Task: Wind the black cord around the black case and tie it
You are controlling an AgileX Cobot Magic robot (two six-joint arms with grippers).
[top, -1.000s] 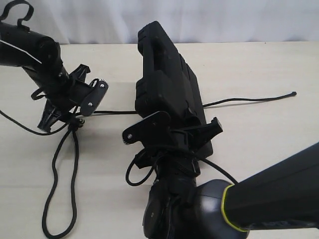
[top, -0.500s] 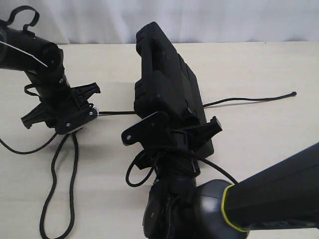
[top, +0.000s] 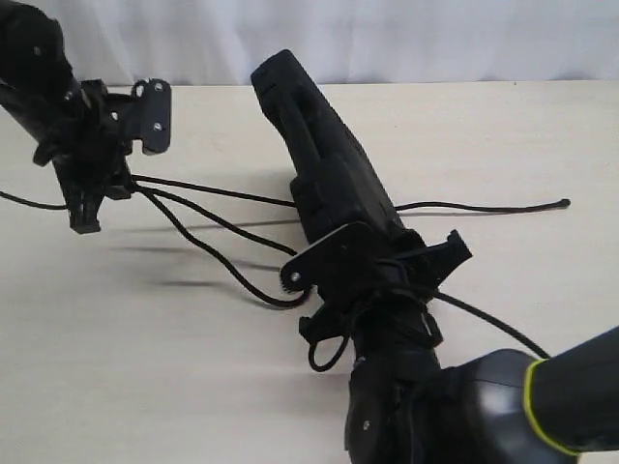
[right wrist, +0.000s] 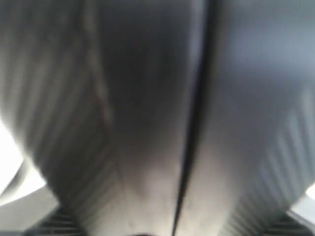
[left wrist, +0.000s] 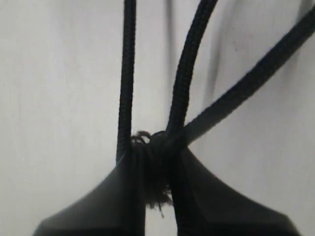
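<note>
The black case is held slanted above the middle of the table, its handle end toward the back. My right gripper is shut on its near end. In the right wrist view only a blurred ribbed case surface fills the picture. My left gripper hangs at the far left, shut on the black cord. Three strands run from it toward the case, lifted off the table. The frayed knot sits between the left gripper fingers. One cord tail trails to the right.
A white curtain backs the pale table. My right arm's bulky body fills the bottom right, with a thin cable loop by the wrist. Another thin cable leaves the left arm.
My left gripper has risen and moved back-left, drawing the cord strands up off the table and nearly taut. The case has swung, its near end shifting right with my right gripper.
</note>
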